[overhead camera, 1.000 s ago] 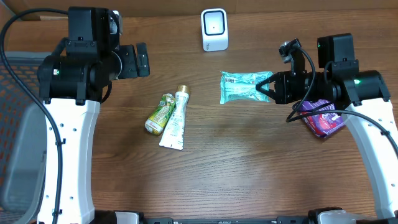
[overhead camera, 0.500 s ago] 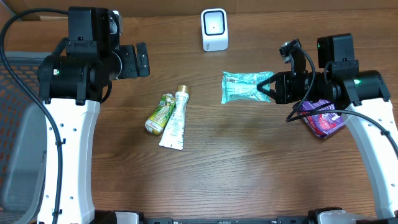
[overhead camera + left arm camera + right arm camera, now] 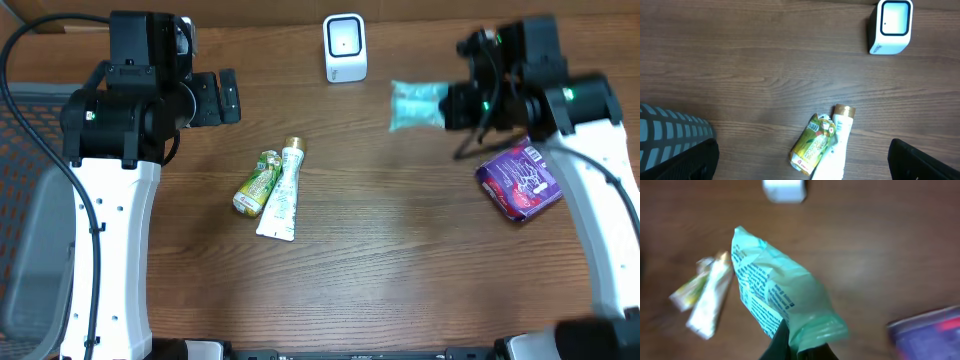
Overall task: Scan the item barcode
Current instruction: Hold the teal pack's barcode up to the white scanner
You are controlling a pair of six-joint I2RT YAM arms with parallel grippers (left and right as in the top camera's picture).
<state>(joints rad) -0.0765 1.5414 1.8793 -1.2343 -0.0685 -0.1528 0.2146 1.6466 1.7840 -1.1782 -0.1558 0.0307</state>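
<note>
The white barcode scanner point(image 3: 345, 47) stands at the table's far middle, also in the left wrist view point(image 3: 890, 26) and blurred in the right wrist view point(image 3: 784, 190). My right gripper point(image 3: 452, 105) is shut on the crimped end of a teal printed packet point(image 3: 415, 103), holding it off the table to the right of the scanner. In the right wrist view the packet point(image 3: 780, 295) sticks up out of the shut gripper point(image 3: 805, 347). My left gripper point(image 3: 225, 96) hangs open at the far left, holding nothing. In its own view the left gripper point(image 3: 802, 157) is above the loose items.
A green-yellow pouch point(image 3: 257, 183) and a white tube point(image 3: 282, 192) lie side by side left of the table's middle. A purple packet point(image 3: 518, 180) lies at the right. A grey mesh basket point(image 3: 30, 200) stands off the left edge.
The right gripper has lifted the teal packet off the table and carried it toward the far side, still nearer than the scanner. The left arm has not moved.
</note>
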